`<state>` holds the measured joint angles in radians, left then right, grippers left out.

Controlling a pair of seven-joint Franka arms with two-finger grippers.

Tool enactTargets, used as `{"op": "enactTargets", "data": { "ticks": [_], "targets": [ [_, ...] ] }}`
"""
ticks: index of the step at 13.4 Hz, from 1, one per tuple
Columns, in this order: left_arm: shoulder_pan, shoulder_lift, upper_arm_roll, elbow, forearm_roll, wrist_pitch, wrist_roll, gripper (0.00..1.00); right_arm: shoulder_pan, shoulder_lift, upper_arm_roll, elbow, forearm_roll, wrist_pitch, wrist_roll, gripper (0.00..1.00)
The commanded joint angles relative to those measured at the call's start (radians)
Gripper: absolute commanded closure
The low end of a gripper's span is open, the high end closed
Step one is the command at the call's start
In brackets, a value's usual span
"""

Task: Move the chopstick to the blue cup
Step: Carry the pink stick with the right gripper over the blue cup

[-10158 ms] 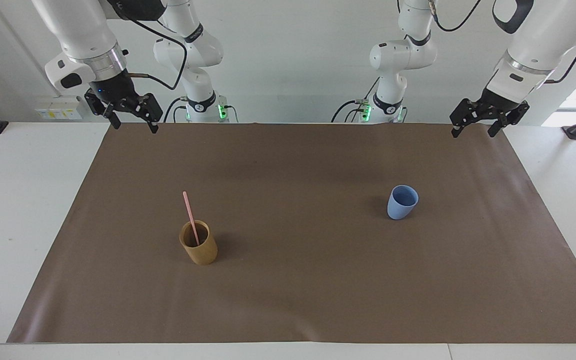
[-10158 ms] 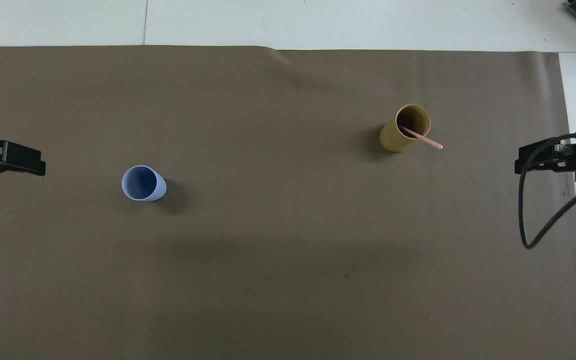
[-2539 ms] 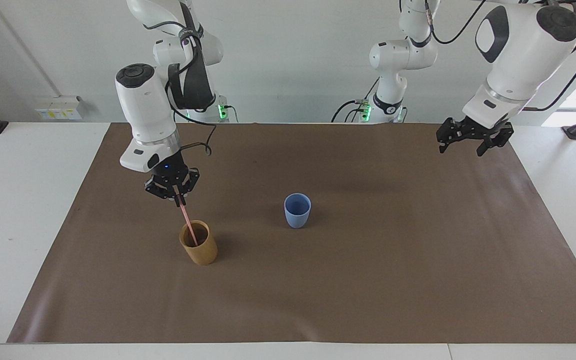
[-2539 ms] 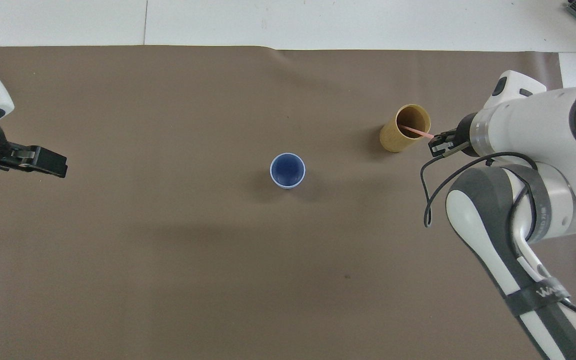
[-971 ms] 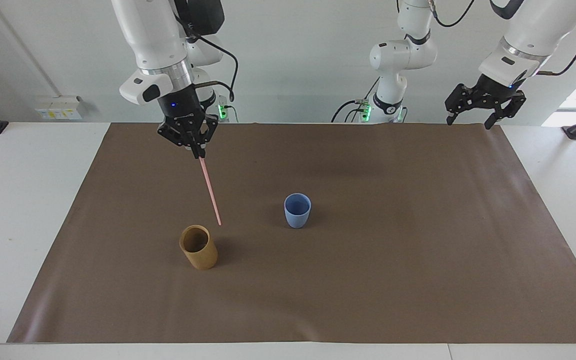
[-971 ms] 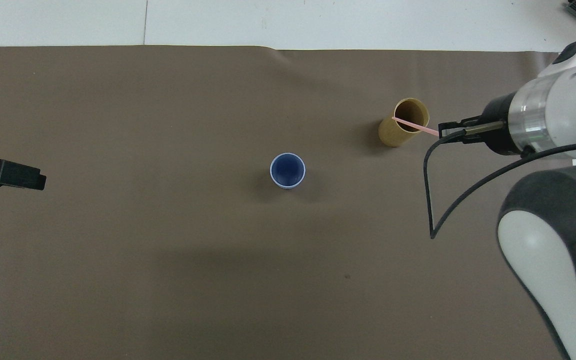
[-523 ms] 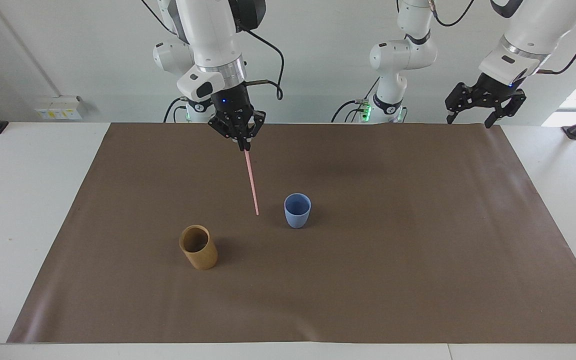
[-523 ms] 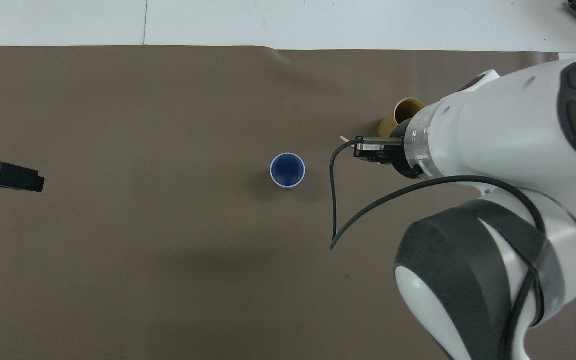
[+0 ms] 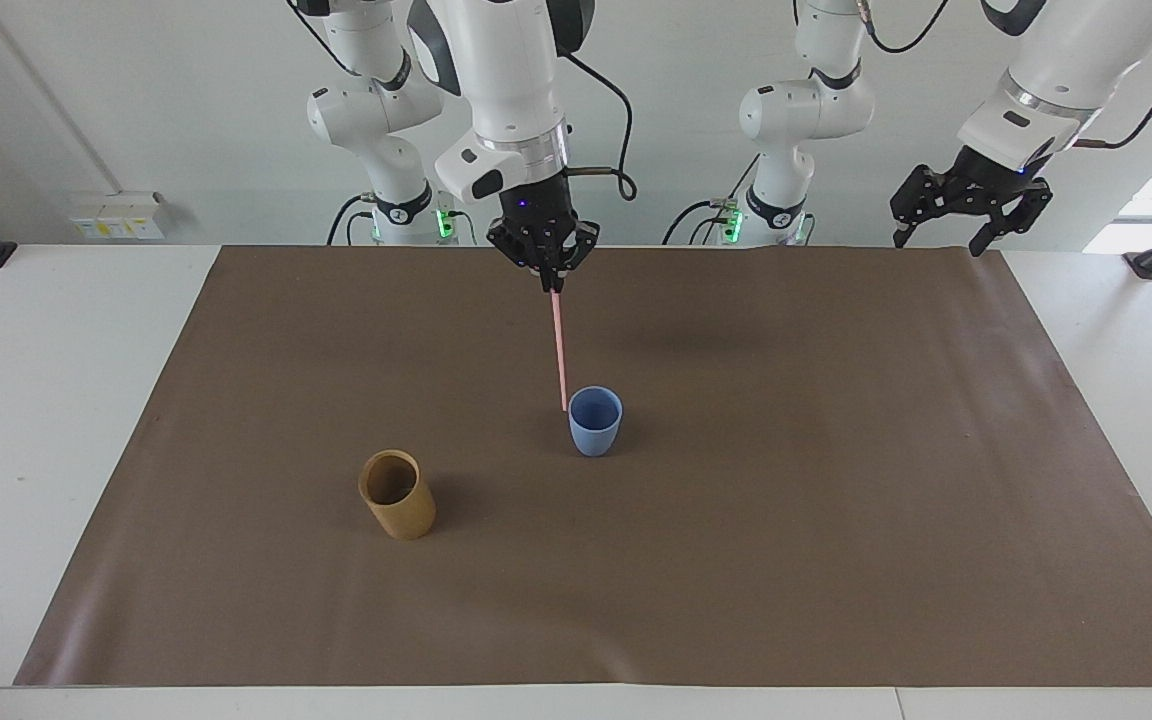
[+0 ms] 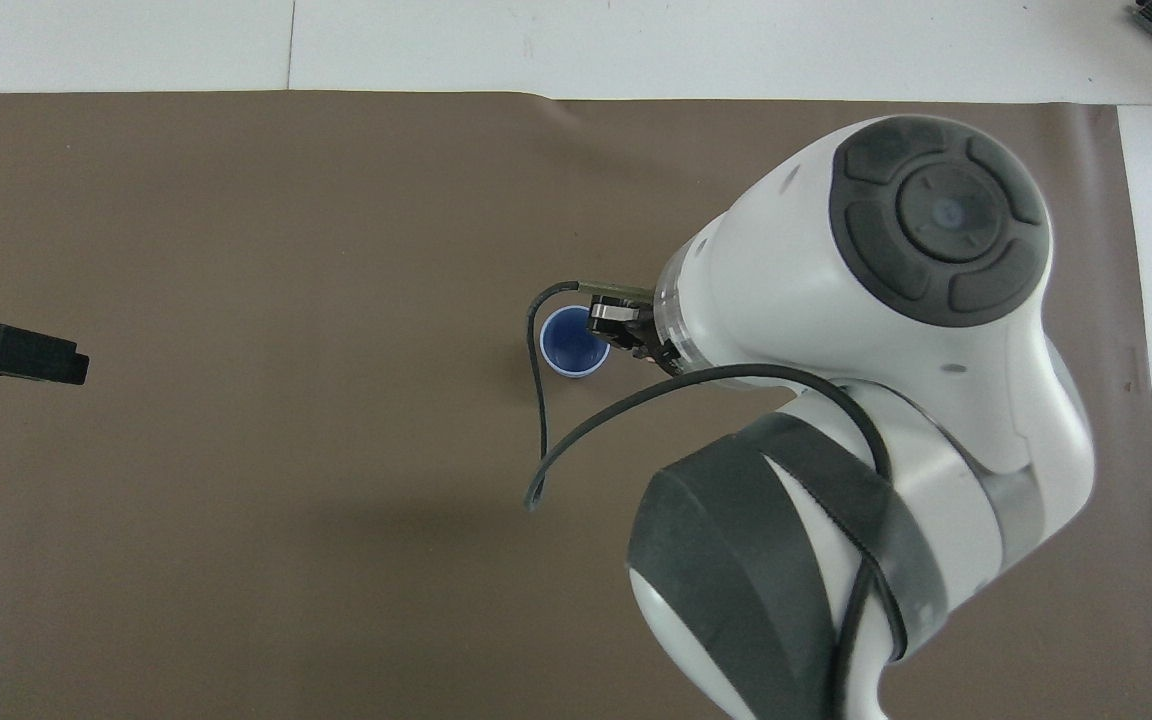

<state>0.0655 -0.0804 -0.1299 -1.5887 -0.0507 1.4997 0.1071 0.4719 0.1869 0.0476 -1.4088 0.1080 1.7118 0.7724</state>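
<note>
A white-walled room; a white table (image 9: 56,420) carries a large brown mat (image 9: 736,520) that covers most of its top. No brand, label or legible writing can be made out on the arms, cups or wall fittings.

Right arm: it descends from the top of the facing view, wrist nearly vertical, and fills much of the overhead view. The right gripper (image 9: 548,283) points straight down over the middle of the mat, its fingertips pinched together on the upper end of the chopstick (image 9: 559,350). The pale pink stick hangs almost upright, clear of the mat. Its lower tip sits at the rim of the blue cup (image 9: 595,421), on the side toward the right arm's end; whether the tip is inside the rim or just beside it cannot be told. In the overhead view the gripper overlaps the cup's edge.

Left arm: it waits, raised, at its own end of the table. The left gripper (image 9: 958,215) hangs over the mat's left end, fingers spread wide, holding nothing.

A tan cylindrical cup (image 9: 397,494) stands alone, farther from the robots than the blue cup and toward the right arm's end.
</note>
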Motion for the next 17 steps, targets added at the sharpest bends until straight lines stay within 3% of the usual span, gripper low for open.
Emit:
{"op": "enactTargets", "data": {
  "ticks": [1,4,17],
  "targets": [
    [0.019,-0.013,-0.008,0.001,-0.014,-0.018,0.005,0.00,-0.013,0.039,0.012,0.037,0.112,-0.017,0.059,1.00],
    [0.019,-0.013,-0.008,0.001,-0.014,-0.018,0.005,0.00,-0.015,0.048,0.012,0.036,0.167,-0.032,0.061,1.00],
    [0.019,-0.013,-0.008,0.001,-0.012,-0.018,0.005,0.00,-0.025,0.045,0.011,-0.050,0.101,0.077,0.050,1.00]
  ]
}}
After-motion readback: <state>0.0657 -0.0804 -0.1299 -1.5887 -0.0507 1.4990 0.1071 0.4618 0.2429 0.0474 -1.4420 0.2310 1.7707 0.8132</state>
